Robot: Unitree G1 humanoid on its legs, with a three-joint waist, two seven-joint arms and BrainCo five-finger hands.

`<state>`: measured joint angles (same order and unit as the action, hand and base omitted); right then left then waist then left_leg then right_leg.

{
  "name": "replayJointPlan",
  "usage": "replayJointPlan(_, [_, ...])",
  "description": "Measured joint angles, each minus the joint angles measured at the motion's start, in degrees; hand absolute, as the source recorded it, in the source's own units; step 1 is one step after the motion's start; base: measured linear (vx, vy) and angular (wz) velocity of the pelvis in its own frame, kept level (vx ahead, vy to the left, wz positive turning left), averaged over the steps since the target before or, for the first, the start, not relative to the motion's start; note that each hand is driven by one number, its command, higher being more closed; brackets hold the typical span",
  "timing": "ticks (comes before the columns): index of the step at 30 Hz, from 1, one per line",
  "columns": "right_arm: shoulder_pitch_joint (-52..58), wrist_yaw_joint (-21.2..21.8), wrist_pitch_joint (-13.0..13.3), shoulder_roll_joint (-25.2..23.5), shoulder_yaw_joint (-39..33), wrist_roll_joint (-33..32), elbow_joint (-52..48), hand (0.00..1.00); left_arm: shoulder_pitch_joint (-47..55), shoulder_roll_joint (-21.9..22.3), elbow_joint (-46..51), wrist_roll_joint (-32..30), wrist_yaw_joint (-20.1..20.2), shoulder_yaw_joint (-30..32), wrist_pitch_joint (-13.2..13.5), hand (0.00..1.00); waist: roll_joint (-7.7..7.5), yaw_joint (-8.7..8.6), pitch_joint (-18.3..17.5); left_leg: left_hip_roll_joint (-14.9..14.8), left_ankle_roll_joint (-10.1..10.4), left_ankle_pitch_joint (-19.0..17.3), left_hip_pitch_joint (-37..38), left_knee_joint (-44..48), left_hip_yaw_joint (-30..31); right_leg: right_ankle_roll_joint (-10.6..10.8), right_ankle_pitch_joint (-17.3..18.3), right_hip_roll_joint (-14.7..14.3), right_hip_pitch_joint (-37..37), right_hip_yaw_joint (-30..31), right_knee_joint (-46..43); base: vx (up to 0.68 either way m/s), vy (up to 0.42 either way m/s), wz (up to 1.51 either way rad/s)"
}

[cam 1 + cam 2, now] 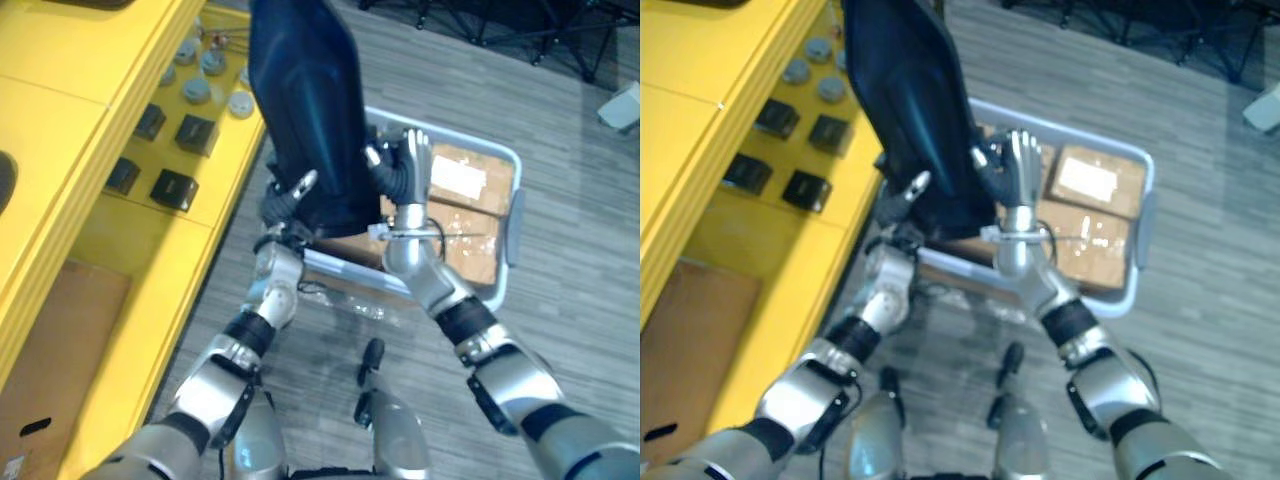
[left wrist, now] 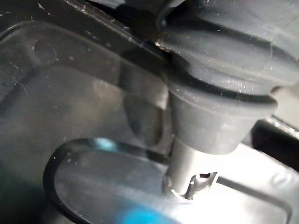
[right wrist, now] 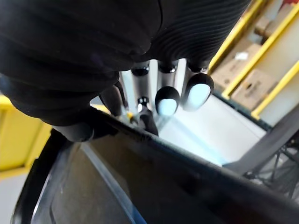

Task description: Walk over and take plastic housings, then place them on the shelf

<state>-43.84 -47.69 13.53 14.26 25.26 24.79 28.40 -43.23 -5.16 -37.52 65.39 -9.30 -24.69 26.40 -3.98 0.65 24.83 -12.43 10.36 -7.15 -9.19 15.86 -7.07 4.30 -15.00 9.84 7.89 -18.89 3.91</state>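
**Big housing held up beside the shelf**

The yellow shelf is on the robot's left. The dark plastic housing stands long side up over the grey bin, between both hands. The right hand presses it with straight fingers. The left hand, nearer the shelf, is partly hidden; I cannot tell its hold.

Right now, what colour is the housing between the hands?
Dark navy housing, clearest in the left eye view.

floor: grey wood-look planks | left: yellow shelf | centre: grey cart holding cardboard boxes
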Motion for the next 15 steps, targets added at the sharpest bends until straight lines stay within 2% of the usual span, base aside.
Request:
replayJointPlan(3, [1.7, 0.0, 0.0, -0.3, 0.2, -1.3, -1.3, 1.00, 1.4, 0.0, 0.1, 0.0, 1.2, -0.9, 1.6, 1.00, -0.55, 0.02, -0.6, 0.0, 0.2, 0.5, 1.4, -1.7, -0.6, 0.0, 0.0, -0.1, -0.8, 0.1, 0.6, 0.04, 0.019, -0.04])
replayJointPlan(4, [2.2, 0.1, 0.2, -0.5, 0.3, -1.7, -1.4, 0.00, 1.8, 0.0, 0.2, -0.1, 1.2, -1.0, 1.6, 1.00, -0.66, 0.05, -0.7, 0.0, 0.2, 0.5, 1.8, -1.9, -0.8, 0.0, 0.1, -0.2, -0.9, 0.2, 0.6, 0.03, 0.025, -0.08])
replayJointPlan(7, [5.8, 3.4, 3.4, -0.7, 0.9, -6.2, -2.3, 0.00, 5.3, -0.4, 1.8, -3.1, 0.7, -0.7, 1.6, 1.00, -1.13, -0.02, -2.3, 0.3, 0.3, 1.5, 3.4, -4.4, -1.6, -0.1, 0.1, -0.1, -1.0, 0.4, 0.7, 0.04, 0.028, -0.06])
replayJointPlan(10, [9.7, 6.8, 6.2, -0.6, 1.5, -10.5, -2.9, 0.00, 8.6, -1.7, 4.3, -10.0, -1.3, 0.0, 1.0, 1.00, -0.94, 0.14, -4.8, 0.4, 0.4, 2.6, 5.0, -6.9, -1.7, -0.1, 0.1, -0.2, -1.5, 0.2, 0.7, 0.05, 0.023, 0.04])
replayJointPlan(12, [12.5, 9.4, 8.2, -0.5, 1.7, -13.9, -4.9, 0.00, 11.5, -3.0, 8.9, -17.6, -3.9, 1.7, 0.6, 1.00, -0.92, 0.19, -6.5, 0.5, 0.4, 3.0, 6.3, -8.1, -1.7, -0.1, 0.2, -0.1, -2.4, 0.0, 0.8, 0.02, 0.023, 0.04])
replayJointPlan(15, [16.3, 10.5, 9.2, -0.3, 2.6, -15.3, -9.4, 0.00, 13.7, -3.8, 13.6, -26.0, -7.7, 4.7, -0.4, 1.00, -0.79, 0.47, -8.9, 0.6, 0.4, 3.3, 7.4, -9.0, -1.6, 0.4, 0.8, 0.0, -3.4, -0.3, 0.8, 0.01, 0.017, 0.06])
